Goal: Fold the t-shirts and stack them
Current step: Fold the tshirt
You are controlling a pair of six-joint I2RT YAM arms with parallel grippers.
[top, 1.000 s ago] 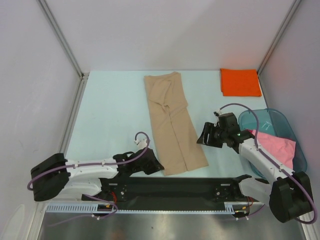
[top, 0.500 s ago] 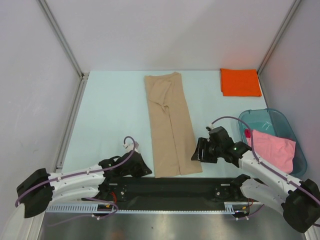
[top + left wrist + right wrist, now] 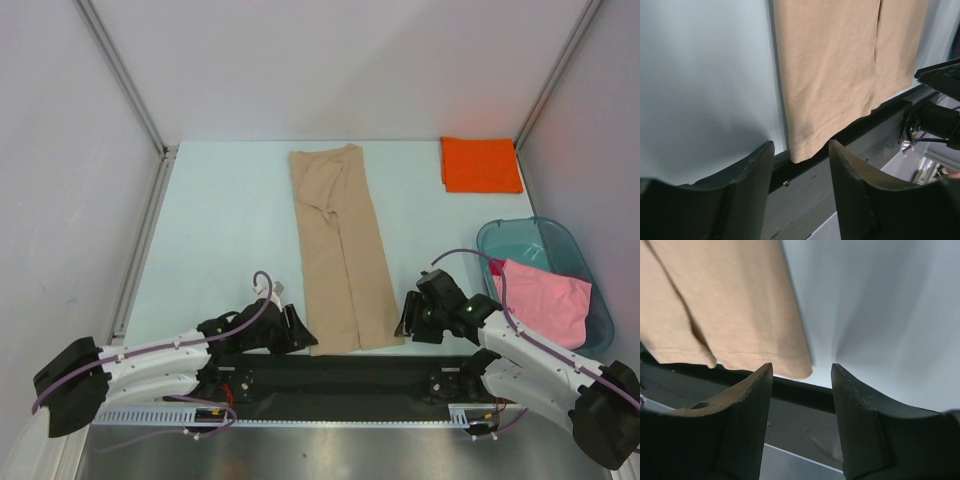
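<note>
The tan t-shirt [image 3: 340, 250] lies folded into a long strip down the middle of the table, and its near hem reaches the table's front edge. My left gripper [image 3: 296, 330] stands open just left of the near-left hem corner. In the left wrist view that gripper [image 3: 800, 145] holds nothing, and the tan t-shirt [image 3: 830, 65] hangs slightly over the edge. My right gripper [image 3: 408, 318] is open beside the near-right corner. The right wrist view shows the gripper [image 3: 801, 367] empty, with the tan t-shirt [image 3: 735, 300] ahead on the left. The orange t-shirt [image 3: 481, 165] lies folded at the back right. The pink t-shirt [image 3: 545, 300] sits in the tub.
The teal plastic tub [image 3: 520, 228] stands at the right edge, close behind my right arm. A black base rail [image 3: 350, 370] runs along the table's near edge under the tan hem. Enclosure walls and metal posts [image 3: 140, 235] close in the left, back and right.
The left gripper dragged the tan shirt's near end left and straight, then opened and let go of the corner. The right gripper came nearer, to the near-right corner.
</note>
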